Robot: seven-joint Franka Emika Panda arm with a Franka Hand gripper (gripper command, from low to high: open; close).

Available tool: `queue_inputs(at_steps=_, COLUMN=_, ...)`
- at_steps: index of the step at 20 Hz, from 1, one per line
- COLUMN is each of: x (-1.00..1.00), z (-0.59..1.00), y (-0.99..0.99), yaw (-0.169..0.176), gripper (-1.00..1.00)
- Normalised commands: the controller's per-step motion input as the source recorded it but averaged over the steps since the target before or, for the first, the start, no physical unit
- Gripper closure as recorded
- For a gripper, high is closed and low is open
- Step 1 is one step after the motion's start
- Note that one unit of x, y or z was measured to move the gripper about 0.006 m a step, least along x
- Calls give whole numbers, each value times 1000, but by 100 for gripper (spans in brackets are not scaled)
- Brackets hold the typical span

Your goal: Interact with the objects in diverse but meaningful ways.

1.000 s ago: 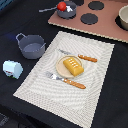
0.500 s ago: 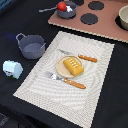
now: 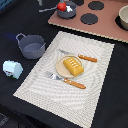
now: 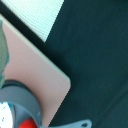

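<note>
In the exterior view a yellow ridged bread loaf [image 3: 73, 65] lies on a small plate [image 3: 62, 68] in the middle of a striped placemat [image 3: 40, 82]. A dark grey two-handled pot [image 3: 31, 46] stands off the mat's far left corner. Nearer, a white-and-blue milk carton [image 3: 12, 69] sits on the dark table. A red tomato [image 3: 62, 6] rests in a small grey pan [image 3: 66, 12] on the toy stove. The wrist view looks down close on that pan [image 4: 22, 100] and tomato [image 4: 27, 123]. No gripper fingers show in either view.
An orange-handled knife [image 3: 80, 57] and fork [image 3: 67, 80] flank the plate. The pink stove board [image 3: 107, 31], whose corner [image 4: 47, 75] shows in the wrist view, carries black burners [image 3: 90, 19] and a pale pot [image 3: 123, 17] at the exterior view's right. A blurred grey-green shape [image 4: 4, 50] is unidentifiable.
</note>
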Motion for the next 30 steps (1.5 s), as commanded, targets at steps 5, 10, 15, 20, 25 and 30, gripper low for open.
queue_inputs(at_steps=5, x=-147, z=0, y=-995, yaw=0, gripper=-100)
queue_inputs(at_steps=10, x=-100, z=-27, y=-993, yaw=0, gripper=-100)
queue_inputs(at_steps=15, x=0, z=-147, y=-863, yaw=0, gripper=-100)
queue_inputs(at_steps=20, x=0, z=-263, y=-687, yaw=-9, gripper=-100)
queue_inputs(at_steps=25, x=22, z=-319, y=-468, yaw=-32, gripper=-100)
queue_inputs(at_steps=30, x=56, z=-282, y=-487, yaw=-80, gripper=-100)
